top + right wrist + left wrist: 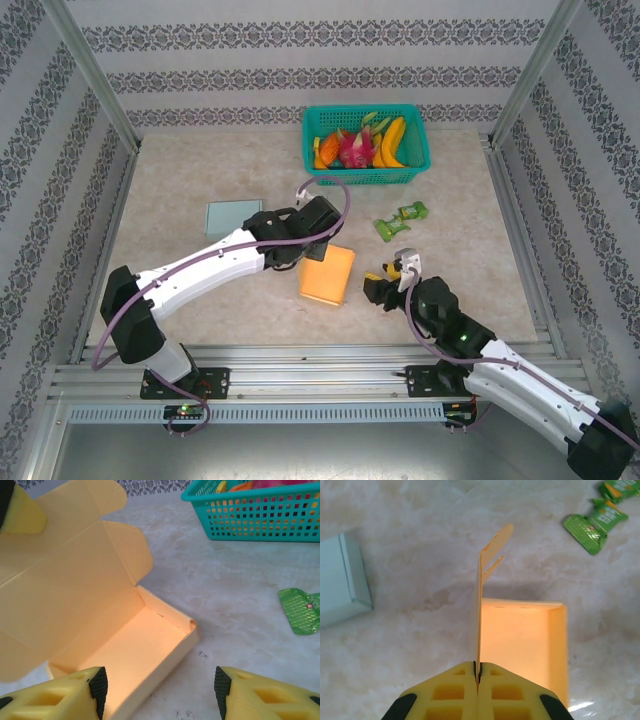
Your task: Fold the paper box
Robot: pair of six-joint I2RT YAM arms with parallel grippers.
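L tool (478, 672) is closed on the upright lid (481, 610) of the paper box (525, 635), placed btw table (200, 300) centre and near edge. R tool (160, 685) is held open beside it.

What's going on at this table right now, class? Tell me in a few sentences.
The left gripper is shut on the raised lid of the orange paper box, which sits open on the table. The right gripper is open beside the box, holding nothing. The box is not yet folded shut. A fruit basket, green packets and a pale blue box lie aside.
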